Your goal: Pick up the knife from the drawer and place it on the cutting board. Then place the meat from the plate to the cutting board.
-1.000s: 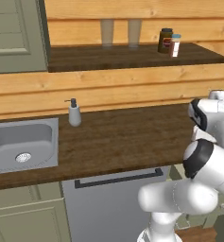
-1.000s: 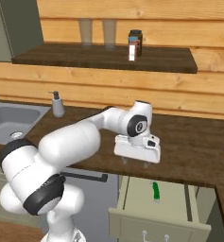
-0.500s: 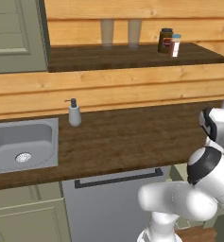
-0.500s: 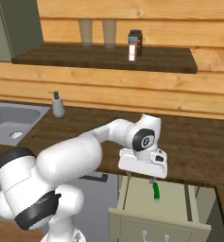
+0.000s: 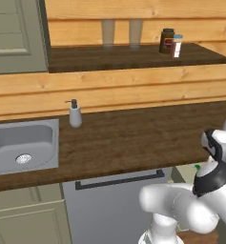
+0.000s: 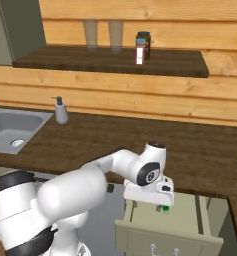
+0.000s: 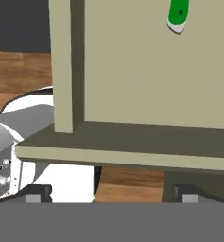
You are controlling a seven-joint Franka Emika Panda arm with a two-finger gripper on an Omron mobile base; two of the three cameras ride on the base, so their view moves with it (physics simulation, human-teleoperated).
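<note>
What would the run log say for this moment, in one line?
step: reaching for knife | gripper: open, empty, over open drawer | knife: in drawer

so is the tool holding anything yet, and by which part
Nothing is held. The tool is open above the open drawer, with the green-handled knife lying loose inside.

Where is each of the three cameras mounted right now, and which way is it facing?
Left base view: behind the arm's left, facing the counter, sink and shelf; arm rises lower right.
Right base view: behind the arm's right, facing the same counter; arm rises lower left, gripper open over the open drawer.
Hand view: on the hand, looking down into the drawer at the green knife handle; finger tips at bottom.
Shared: both base views show the soap dispenser and shelf jars.
</note>
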